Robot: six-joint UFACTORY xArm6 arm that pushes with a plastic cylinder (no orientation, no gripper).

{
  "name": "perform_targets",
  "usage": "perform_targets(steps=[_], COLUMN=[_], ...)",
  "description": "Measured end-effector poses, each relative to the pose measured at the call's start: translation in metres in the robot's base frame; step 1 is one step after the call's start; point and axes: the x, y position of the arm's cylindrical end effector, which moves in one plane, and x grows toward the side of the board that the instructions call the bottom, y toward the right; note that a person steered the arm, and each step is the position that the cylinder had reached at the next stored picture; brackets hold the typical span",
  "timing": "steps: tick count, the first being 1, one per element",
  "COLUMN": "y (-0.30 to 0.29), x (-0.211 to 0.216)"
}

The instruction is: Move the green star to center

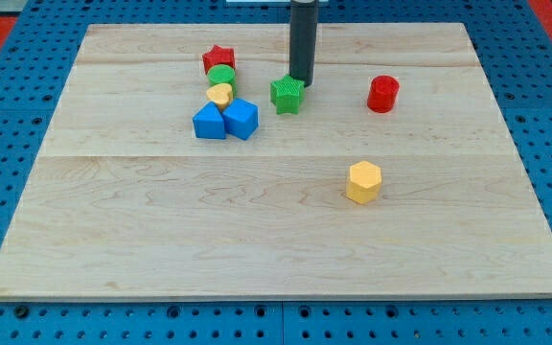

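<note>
Board (142, 240) of pale wood lies on a blue pegboard (8, 115). Nearest, at four o'clock from centre, sits the yellow hexagon (363, 182). Farther, at ten o'clock, cluster the blue triangle (209, 123), blue cube (241, 118), yellow block (219, 94), green round block (221, 76) and red star (218, 59). The green star (287, 94) sits at twelve o'clock; my tip (301, 80), a bare rod holding nothing, touches its one-o'clock edge. The red cylinder (383, 94) stands at two o'clock.

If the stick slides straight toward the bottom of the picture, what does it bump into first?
Probably the green star. My tip sits just above it, at its upper right edge, seemingly touching already, though depth is hard to judge.
</note>
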Motion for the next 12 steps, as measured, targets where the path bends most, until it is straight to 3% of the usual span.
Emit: perform_targets(steps=[3, 6, 8, 10, 12], y=[0.0, -0.037, -0.038, -0.038, -0.009], x=[0.014, -0.013, 0.006, 0.056, 0.017])
